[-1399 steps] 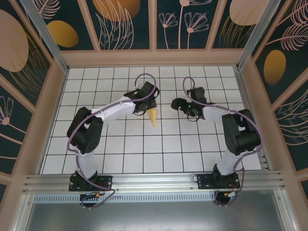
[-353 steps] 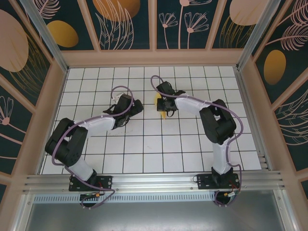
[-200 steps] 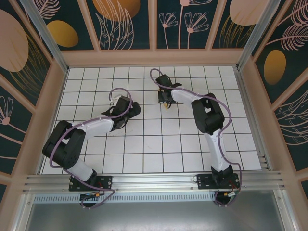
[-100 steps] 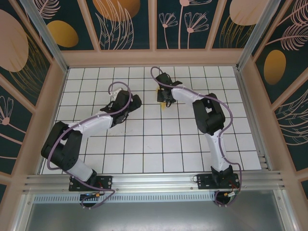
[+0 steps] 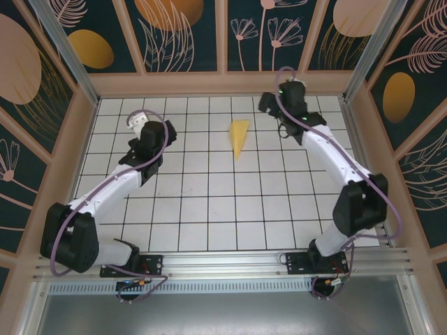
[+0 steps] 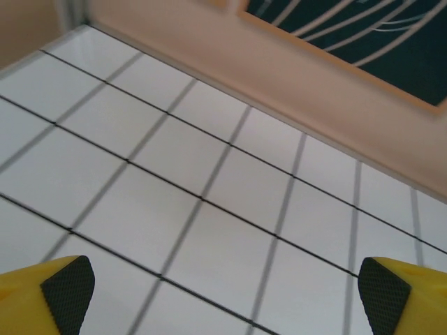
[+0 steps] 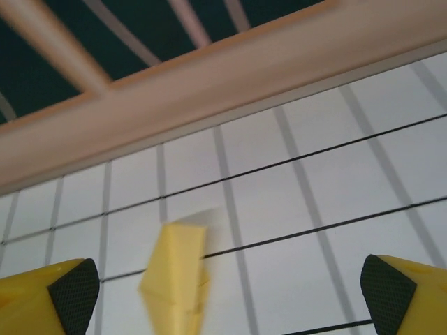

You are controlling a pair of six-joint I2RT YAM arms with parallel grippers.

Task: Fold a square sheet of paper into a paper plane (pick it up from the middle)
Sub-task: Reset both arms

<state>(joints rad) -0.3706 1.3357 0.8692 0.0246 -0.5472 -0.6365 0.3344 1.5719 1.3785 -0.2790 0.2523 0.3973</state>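
Observation:
The square sheet of paper lies folded as the yellow paper plane [image 5: 239, 137], a slim wedge flat on the white tiled floor, its sharp tip toward the near side. My right gripper [image 5: 267, 105] hovers open to the right of it, toward the back wall, apart from it. In the right wrist view the paper plane [image 7: 174, 279] appears blurred on the floor ahead, between and beyond the right gripper [image 7: 227, 293] fingertips, untouched. My left gripper [image 5: 142, 124] is open over the far left tiles, well away. The left gripper [image 6: 225, 293] has bare tiles between its fingers [image 6: 66, 286].
A wooden back wall [image 5: 223, 84] and side walls [image 5: 59, 167] enclose the tiled floor [image 5: 223, 209]. The back wall's base [image 7: 230, 77] is close ahead of the right gripper. The metal rail [image 5: 223, 262] with both arm bases runs along the near edge.
My right gripper opened, let go of the paper plane and pulled back to the far right. The plane now lies free on the floor. My left arm swung away to the far left.

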